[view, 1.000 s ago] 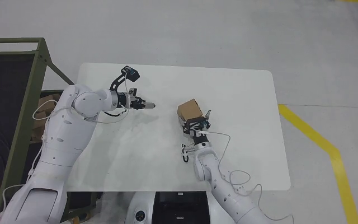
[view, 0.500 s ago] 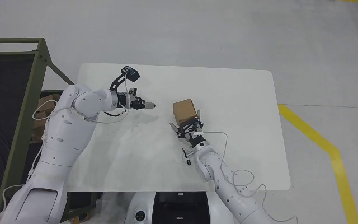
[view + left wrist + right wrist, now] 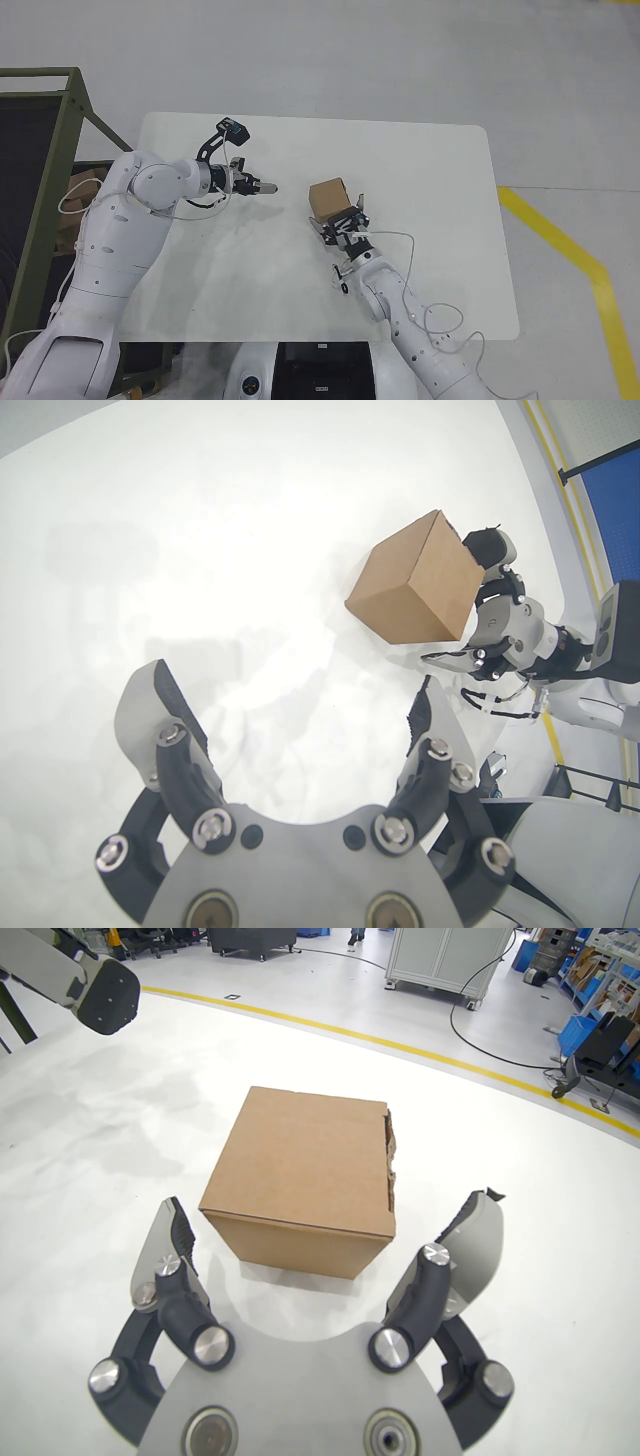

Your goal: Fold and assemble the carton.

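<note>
On the white desk [image 3: 430, 170], near its middle, you have the carton [image 3: 327, 197] standing as a closed brown cube with one top edge ragged. The right end effector [image 3: 340, 222] sits just beside it, fingers spread wide and holding nothing. Your left end effector [image 3: 268, 187] hangs over bare desk apart from the carton, likewise wide open and empty. Around the desk you see grey floor with a yellow line [image 3: 560, 240], an olive-green frame [image 3: 60, 110] beside the left arm's shoulder, and blue bins [image 3: 580, 1028] farther off.
</note>
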